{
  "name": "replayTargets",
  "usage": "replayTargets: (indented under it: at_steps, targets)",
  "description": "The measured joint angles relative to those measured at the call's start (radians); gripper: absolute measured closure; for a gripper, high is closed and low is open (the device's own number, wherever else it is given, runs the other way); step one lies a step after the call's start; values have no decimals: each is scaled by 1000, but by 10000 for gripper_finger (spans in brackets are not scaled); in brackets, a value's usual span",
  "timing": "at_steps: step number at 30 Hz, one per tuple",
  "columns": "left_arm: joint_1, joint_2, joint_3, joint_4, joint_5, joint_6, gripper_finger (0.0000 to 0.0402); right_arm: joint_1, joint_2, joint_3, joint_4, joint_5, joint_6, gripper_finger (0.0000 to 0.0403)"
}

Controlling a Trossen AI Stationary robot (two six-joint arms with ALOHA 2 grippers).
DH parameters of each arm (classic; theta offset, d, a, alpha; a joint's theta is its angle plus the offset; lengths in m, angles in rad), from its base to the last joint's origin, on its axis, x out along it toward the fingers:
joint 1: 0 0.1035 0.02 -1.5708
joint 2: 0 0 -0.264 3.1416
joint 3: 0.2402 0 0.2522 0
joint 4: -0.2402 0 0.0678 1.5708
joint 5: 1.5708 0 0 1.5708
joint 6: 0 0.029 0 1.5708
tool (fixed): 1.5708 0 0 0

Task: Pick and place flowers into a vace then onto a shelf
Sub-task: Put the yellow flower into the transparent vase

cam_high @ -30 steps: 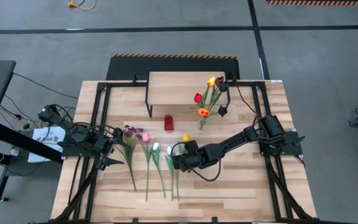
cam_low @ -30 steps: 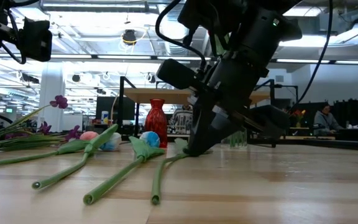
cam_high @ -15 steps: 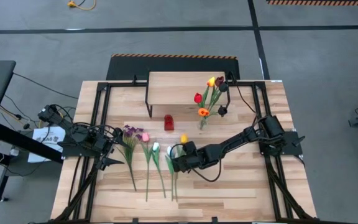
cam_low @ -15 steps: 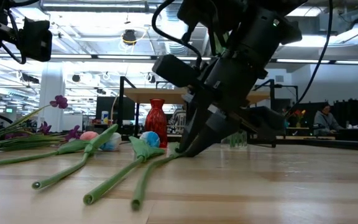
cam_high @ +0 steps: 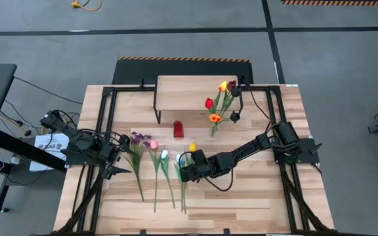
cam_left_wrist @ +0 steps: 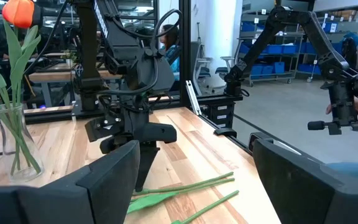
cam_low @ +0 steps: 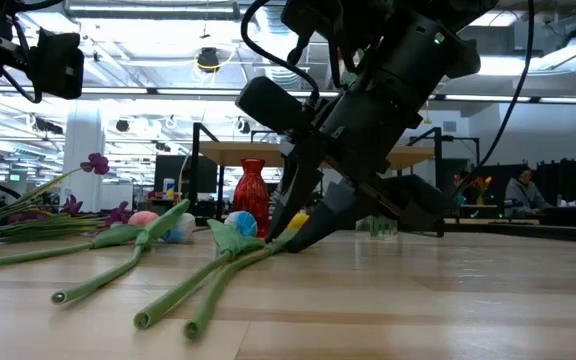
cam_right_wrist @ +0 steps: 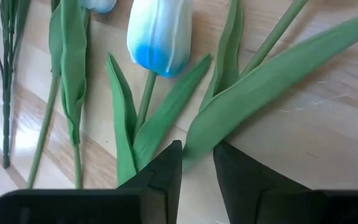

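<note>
Pale wood-plank table [cam_high: 241,196], matt dark plastic right gripper [cam_right_wrist: 197,163]

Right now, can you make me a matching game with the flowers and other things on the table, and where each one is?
Things:
1. small red vase
2. clear glass vase
3. white-and-blue tulip
4. purple flower sprigs

Places:
A. lying flat, nearest the left gripper
B. holding upright tulips
C. standing empty in front of the light wood shelf
D. lying just ahead of the right gripper

Pairs: 1-C, 2-B, 3-D, 4-A
</note>
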Motion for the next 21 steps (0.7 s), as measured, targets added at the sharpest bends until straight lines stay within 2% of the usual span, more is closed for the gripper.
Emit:
replayTargets:
  at_steps: [13,17,21]
  targets:
    - [0,0,0,0,0,0,99,-11,1,3,-12,20,31,316]
    - [0,0,0,0,0,0,99,-11,1,3,-24,27,38,343]
    - [0,0,0,0,0,0,99,-11,1,2,-34,38,52,391]
